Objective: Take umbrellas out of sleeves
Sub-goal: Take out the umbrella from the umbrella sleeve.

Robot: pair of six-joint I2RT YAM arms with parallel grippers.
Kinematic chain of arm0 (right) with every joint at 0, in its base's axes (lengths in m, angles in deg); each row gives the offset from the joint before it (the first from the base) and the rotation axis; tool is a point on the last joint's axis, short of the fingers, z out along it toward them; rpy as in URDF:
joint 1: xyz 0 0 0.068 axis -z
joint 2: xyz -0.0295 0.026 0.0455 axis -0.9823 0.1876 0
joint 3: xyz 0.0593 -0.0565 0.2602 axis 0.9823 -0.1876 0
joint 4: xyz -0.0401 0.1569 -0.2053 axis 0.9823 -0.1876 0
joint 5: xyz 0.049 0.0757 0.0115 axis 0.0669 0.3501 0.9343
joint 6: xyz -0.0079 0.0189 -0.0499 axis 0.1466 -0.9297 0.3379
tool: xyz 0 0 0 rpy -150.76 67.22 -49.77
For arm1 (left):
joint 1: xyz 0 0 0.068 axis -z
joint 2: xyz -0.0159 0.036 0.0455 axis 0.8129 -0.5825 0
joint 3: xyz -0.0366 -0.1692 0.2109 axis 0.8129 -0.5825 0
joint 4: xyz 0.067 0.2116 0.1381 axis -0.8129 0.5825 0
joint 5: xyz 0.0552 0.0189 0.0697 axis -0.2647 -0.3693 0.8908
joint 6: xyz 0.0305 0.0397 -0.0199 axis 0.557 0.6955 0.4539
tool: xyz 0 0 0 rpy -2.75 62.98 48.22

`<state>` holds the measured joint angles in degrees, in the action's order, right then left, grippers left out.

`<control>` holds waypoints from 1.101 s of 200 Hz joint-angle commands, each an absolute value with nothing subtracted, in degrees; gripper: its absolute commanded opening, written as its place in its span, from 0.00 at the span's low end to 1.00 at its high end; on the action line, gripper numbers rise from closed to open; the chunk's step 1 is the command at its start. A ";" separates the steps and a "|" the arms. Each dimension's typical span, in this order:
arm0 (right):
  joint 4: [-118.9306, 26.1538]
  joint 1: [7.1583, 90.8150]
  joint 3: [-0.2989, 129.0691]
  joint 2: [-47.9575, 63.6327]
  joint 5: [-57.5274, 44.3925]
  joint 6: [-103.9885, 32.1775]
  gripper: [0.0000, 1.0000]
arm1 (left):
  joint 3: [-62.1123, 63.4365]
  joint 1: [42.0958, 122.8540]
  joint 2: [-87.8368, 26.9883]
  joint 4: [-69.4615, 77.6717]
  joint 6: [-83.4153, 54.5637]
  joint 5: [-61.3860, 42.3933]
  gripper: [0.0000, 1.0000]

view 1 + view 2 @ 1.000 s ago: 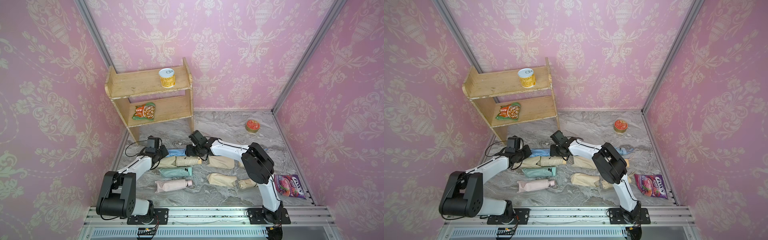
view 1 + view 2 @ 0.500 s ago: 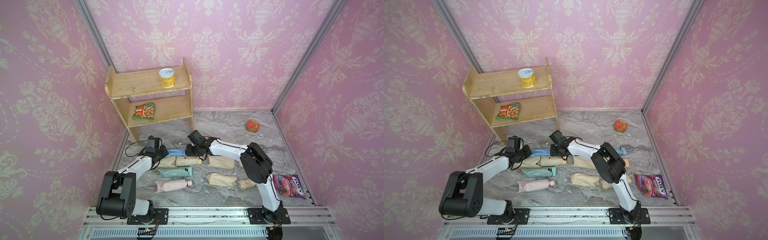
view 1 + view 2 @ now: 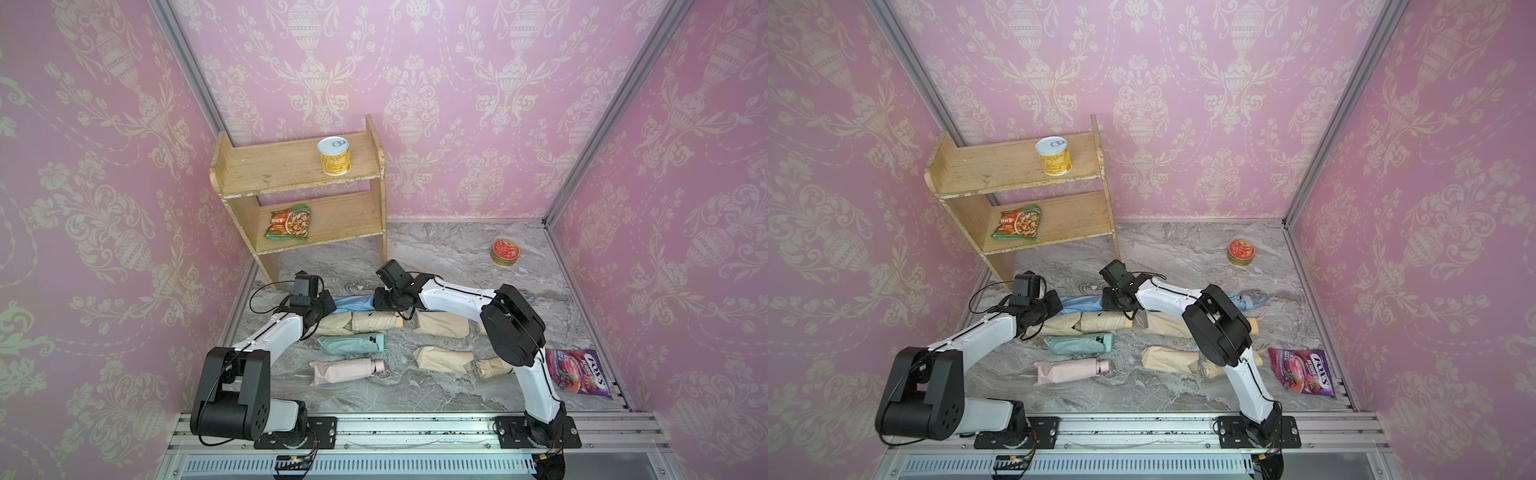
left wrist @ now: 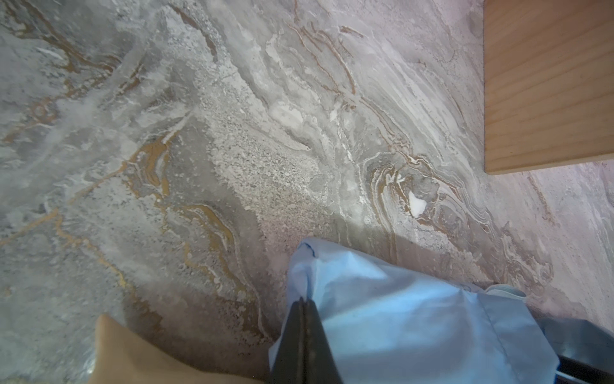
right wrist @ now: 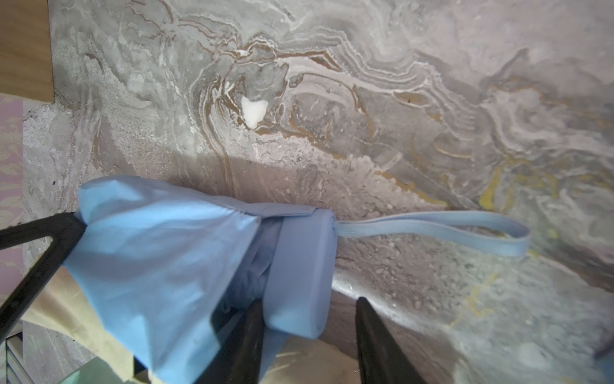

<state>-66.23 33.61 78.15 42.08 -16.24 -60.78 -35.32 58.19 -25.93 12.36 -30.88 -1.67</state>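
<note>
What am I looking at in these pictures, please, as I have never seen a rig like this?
These are two robot arms, the left arm and the right arm, bolted at the edge of a marble table. Both top views look down on the whole scene from nearly the same spot; the other two pictures come from a camera on each wrist. On the table lie short umbrellas in pastel fabric sleeves, such as the pink sleeve and the mint sleeve, plus a red tin and a purple candy bag. A wooden shelf holds a can and a snack packet. The left gripper is shut on an end of the light blue sleeve. The right gripper stands open around the light blue umbrella's handle, not yet clamped.
</note>
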 commanded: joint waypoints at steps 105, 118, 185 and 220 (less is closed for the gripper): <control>-67.59 35.90 73.16 38.32 -21.02 -62.33 0.45 | -34.85 57.10 -23.46 15.40 -28.45 4.14 0.01; -67.53 36.12 72.90 38.02 -21.28 -62.47 0.45 | -34.74 56.97 -23.28 15.73 -28.44 4.81 0.01; -67.09 36.30 72.18 36.95 -20.56 -63.07 0.45 | -33.64 56.22 -22.51 16.46 -28.26 6.94 0.02; -66.64 36.23 71.62 35.62 -20.23 -63.30 0.45 | -33.31 55.61 -22.06 17.51 -28.37 7.99 0.04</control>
